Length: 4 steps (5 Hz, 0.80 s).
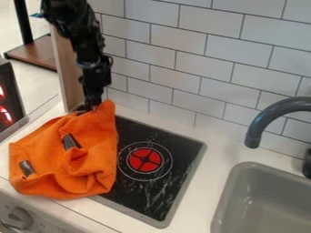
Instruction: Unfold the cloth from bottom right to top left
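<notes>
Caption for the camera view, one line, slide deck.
Gripper at the top corner of an orange cloth partly covering the stove.

Orange cloth point(52, 157), black stove top point(155, 195) with white streaks and a red burner disc point(145, 160) crossed in black and ringed in white, white wall tiles point(176, 38) in dark-lined brick pattern, grey sink point(226, 200), dark grey faucet point(267, 119), white table point(206, 170)

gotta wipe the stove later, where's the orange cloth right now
In the camera view, the orange cloth is at the left, over the left part of the black stovetop, below the gripper.
</notes>
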Available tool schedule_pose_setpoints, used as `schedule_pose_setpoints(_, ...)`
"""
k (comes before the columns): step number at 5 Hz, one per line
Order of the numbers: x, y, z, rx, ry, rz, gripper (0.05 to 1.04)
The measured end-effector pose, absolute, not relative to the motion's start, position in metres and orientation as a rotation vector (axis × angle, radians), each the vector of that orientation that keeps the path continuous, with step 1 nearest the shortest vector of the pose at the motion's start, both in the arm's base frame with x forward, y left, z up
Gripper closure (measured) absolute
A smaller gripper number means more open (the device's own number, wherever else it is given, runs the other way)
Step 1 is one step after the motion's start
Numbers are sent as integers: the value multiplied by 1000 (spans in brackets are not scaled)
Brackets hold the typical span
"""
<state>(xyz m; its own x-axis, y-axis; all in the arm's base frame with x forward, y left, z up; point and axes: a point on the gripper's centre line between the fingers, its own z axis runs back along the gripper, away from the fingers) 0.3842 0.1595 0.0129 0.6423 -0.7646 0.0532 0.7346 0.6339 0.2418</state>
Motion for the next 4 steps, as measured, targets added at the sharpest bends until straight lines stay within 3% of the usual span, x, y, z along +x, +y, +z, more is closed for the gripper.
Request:
schedule_pose_setpoints(1, 381, 160, 33, 218, -186, -845, 62)
schedule_pose_setpoints(3, 365, 160, 78, 257, -244, -847, 85)
schedule_pose_setpoints(4, 365, 162, 81, 265, -249, -849, 85)
